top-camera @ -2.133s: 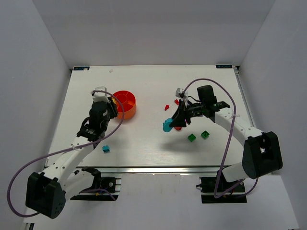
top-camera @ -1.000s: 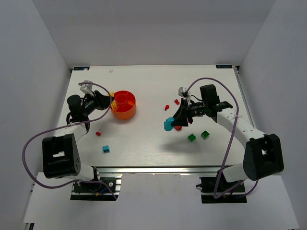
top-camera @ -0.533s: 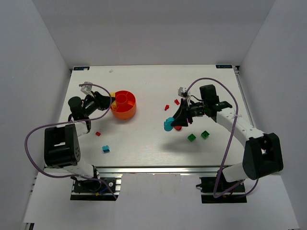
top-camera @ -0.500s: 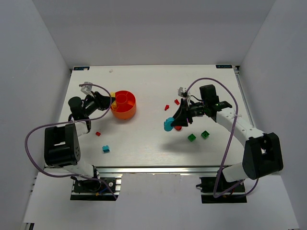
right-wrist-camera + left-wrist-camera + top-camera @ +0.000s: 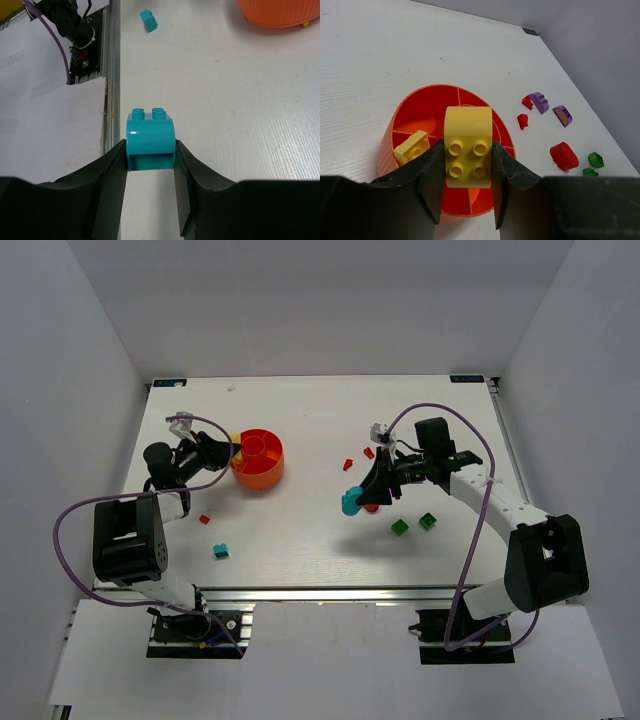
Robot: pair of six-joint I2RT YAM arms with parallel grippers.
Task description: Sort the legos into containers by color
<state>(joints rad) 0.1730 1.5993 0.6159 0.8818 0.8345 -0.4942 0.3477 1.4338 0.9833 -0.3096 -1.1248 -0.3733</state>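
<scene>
**Left wrist view.** The left gripper (image 5: 468, 172) clamps a yellow arched brick (image 5: 468, 125) at frame centre, studs toward the camera, seen against the orange dish (image 5: 386, 152). A second yellow brick (image 5: 412, 146) lies in a left compartment. Purple pieces (image 5: 539, 102), red pieces (image 5: 564, 155) and green pieces (image 5: 595, 159) are scattered at right.

**Right wrist view.** The right gripper (image 5: 150, 167) clamps a teal arched brick (image 5: 150, 132) at centre, above the table (image 5: 250, 100). A small teal brick (image 5: 148, 19) lies at upper left.

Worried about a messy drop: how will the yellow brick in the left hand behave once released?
Likely stiff and light: the yellow brick shows no bending where it is squeezed. Its curved end may let it rock or bounce off the dish dividers.
</scene>
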